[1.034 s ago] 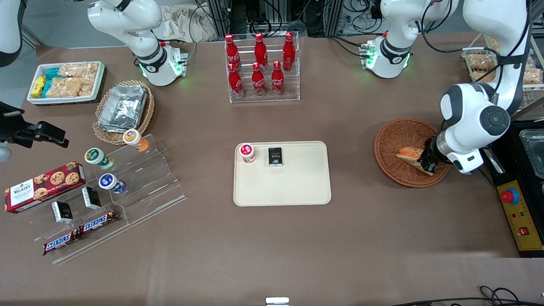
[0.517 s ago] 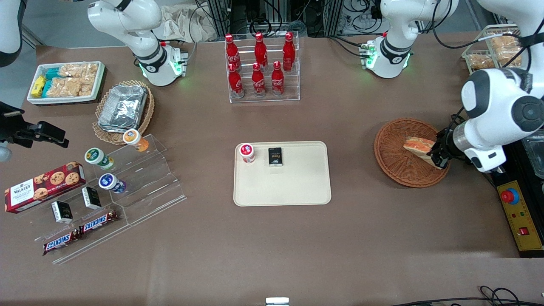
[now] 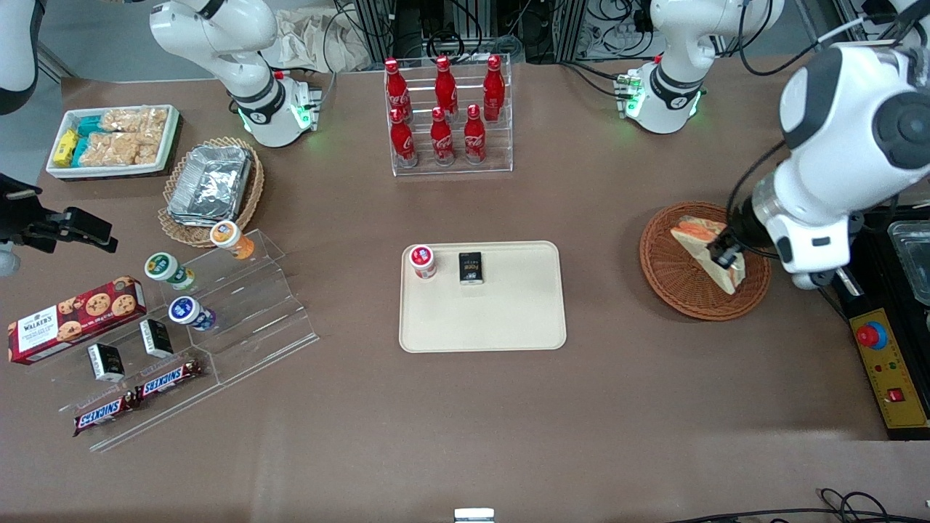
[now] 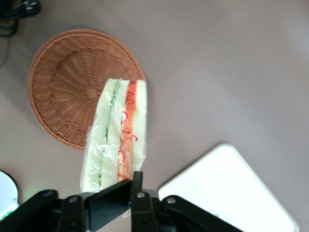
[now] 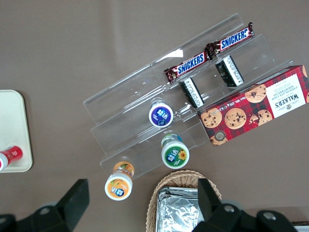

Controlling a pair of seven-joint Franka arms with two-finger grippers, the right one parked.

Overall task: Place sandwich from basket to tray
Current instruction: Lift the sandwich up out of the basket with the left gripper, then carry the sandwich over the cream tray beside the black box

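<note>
My left gripper [image 3: 723, 256] is shut on the sandwich [image 3: 701, 240], a clear-wrapped white bread wedge with orange and green filling. It holds the sandwich lifted above the round reddish-brown wicker basket [image 3: 668, 265]. In the left wrist view the sandwich [image 4: 118, 135] hangs from the gripper [image 4: 121, 187] over the rim of the basket [image 4: 63, 92], whose bottom is bare. The cream-beige tray [image 3: 508, 316] lies mid-table, toward the parked arm's end from the basket, and a corner of the tray [image 4: 231, 188] shows in the left wrist view.
A red-lidded cup [image 3: 422, 261] and a dark packet [image 3: 471, 267] stand on the tray's edge farthest from the front camera. A rack of red bottles [image 3: 447, 116] is farther back. A yellow control box [image 3: 890, 363] lies at the working arm's end. A clear snack stand [image 3: 218, 312] lies toward the parked arm's end.
The gripper has risen with the sandwich, lifting it from the basket's bottom to above the basket. The wrist has swung upward and away from the front camera.
</note>
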